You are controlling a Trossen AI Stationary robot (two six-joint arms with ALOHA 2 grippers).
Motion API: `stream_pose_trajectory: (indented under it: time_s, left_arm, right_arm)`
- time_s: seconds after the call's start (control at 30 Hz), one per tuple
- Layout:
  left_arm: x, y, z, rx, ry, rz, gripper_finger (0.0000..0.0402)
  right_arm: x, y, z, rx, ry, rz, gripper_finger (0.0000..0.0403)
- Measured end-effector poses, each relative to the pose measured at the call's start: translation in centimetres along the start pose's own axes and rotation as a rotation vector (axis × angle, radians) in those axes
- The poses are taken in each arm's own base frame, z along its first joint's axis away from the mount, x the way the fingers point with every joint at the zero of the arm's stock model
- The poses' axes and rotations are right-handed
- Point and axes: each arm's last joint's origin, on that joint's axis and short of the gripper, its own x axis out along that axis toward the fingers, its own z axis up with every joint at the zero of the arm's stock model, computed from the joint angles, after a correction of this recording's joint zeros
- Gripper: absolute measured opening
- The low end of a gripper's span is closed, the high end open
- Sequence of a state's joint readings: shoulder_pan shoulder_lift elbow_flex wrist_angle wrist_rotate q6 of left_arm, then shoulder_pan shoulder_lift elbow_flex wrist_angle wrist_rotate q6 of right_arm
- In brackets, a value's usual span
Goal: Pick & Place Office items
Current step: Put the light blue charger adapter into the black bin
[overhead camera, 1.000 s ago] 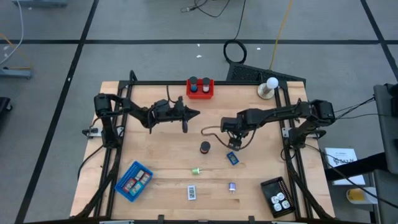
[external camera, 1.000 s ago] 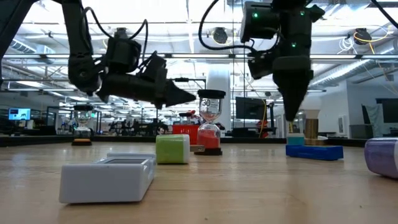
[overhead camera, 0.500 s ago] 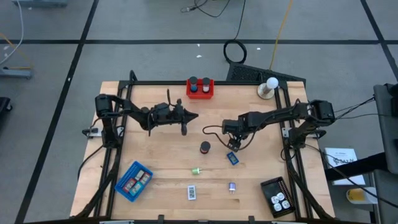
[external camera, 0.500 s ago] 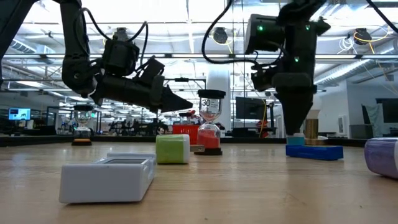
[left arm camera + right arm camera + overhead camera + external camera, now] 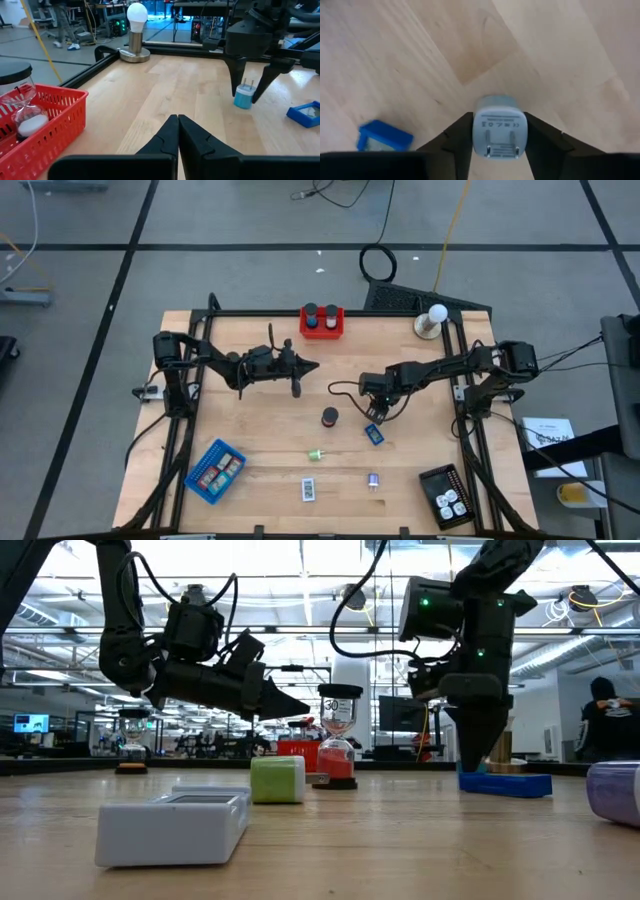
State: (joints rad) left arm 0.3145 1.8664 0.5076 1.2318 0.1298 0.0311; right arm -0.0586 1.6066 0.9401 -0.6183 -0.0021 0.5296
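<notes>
A light-blue plug adapter (image 5: pixel 498 127) stands on its base on the table, prongs up, right of centre. My right gripper (image 5: pixel 372 412) points down over it, one finger on each side, shut on it. A flat blue piece (image 5: pixel 374 434) lies just nearer. A black-capped hourglass (image 5: pixel 329 417), a green piece (image 5: pixel 315 454), a white-labelled piece (image 5: pixel 308 490) and a purple piece (image 5: pixel 373 479) lie toward the near edge. My left gripper (image 5: pixel 177 127) hovers shut, about level, left of centre, touching nothing. My right gripper pinches the plug adapter between its two fingers, one on each of two opposite sides (image 5: pixel 476 135). The fingers (image 5: pixel 235 80) come from above, pointing down. The adapter stands upright with its base (image 5: pixel 243 104) on the table.
A red tray (image 5: pixel 322 322) with two hourglasses stands at the far edge. A white bulb on a round stand (image 5: pixel 435 320) is at the far right. A blue tray (image 5: pixel 215 471) lies near left, a black tray (image 5: pixel 445 495) near right.
My right gripper has sunk toward the table, bringing its fingers down around the plug adapter, which has stayed in place.
</notes>
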Motion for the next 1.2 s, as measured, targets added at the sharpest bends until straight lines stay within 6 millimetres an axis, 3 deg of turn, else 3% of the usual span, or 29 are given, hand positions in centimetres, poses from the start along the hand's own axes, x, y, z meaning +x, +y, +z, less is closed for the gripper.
stream_pose_trajectory:
  time_s: [0.2,0.4,0.57,0.83,1.07,1.2]
  left_arm:
    - [0.0,0.0,0.0,-0.003,0.000,0.000,0.0018]
    - [0.0,0.0,0.0,-0.005,0.004,0.000,0.0005]
    - [0.0,0.0,-0.1,-0.006,0.007,-0.001,0.0015]
    - [0.1,-0.1,-0.4,-0.007,0.011,-0.004,0.0007]
    - [0.6,-0.2,-1.5,-0.037,0.047,-0.008,0.0013]
    - [0.6,-0.7,-1.3,-0.014,0.033,-0.024,0.0005]
  right_arm:
    - [-1.4,0.5,0.1,0.063,0.016,0.036,0.0132]
    - [-7.7,3.1,-1.0,0.209,-0.012,0.111,0.0134]
    - [-10.9,6.1,-5.1,0.380,0.017,0.118,0.0133]
    - [-11.9,11.0,-12.7,0.545,0.114,0.166,0.0132]
    - [-12.6,12.9,-18.6,0.679,0.208,0.166,0.0136]
    - [-11.9,13.3,-20.4,0.717,0.225,0.117,0.0136]
